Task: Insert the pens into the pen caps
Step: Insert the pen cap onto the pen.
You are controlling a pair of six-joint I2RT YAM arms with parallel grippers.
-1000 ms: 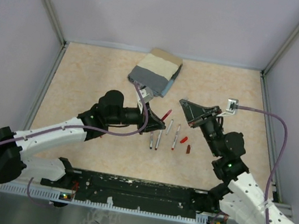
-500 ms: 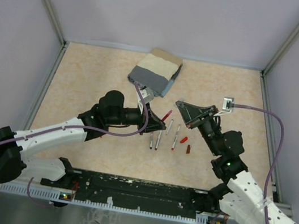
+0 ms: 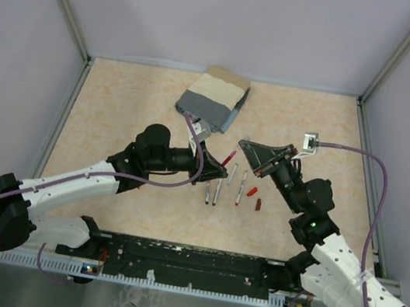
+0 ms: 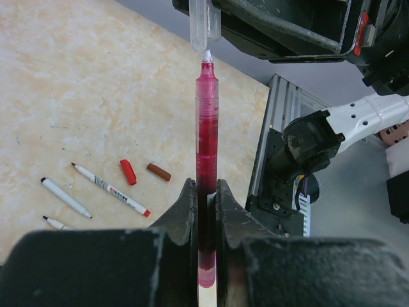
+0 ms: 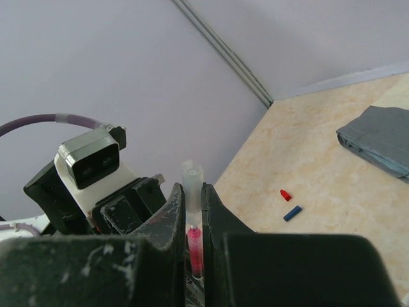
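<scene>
Left arm (image 3: 83, 176) and right arm (image 3: 337, 258) reach inward, tips facing; left tool (image 4: 204, 188) pinches a red pen (image 4: 206, 121), right tool (image 5: 192, 192) a clear pen cap (image 5: 192, 174).

The pen (image 4: 206, 128) in the left gripper (image 4: 203, 192) is see-through red, deep crimson down the barrel, with a pale tip. The cap (image 4: 204, 22) in the right gripper (image 5: 192, 192) is clear and colourless. Both grippers are matt black. The table (image 4: 77, 83) is a mottled sandy beige. On it are white pens (image 4: 110, 190) with black tips, one red-ended, and a red cap (image 4: 128, 172), a brown cap (image 4: 159, 171) and a blue cap (image 5: 293, 213). The cloth (image 3: 213, 98) is grey with a cream band. The arms (image 3: 75, 179) are white and black, the cables (image 5: 32, 121) purple, the walls (image 3: 228, 15) lilac.
</scene>
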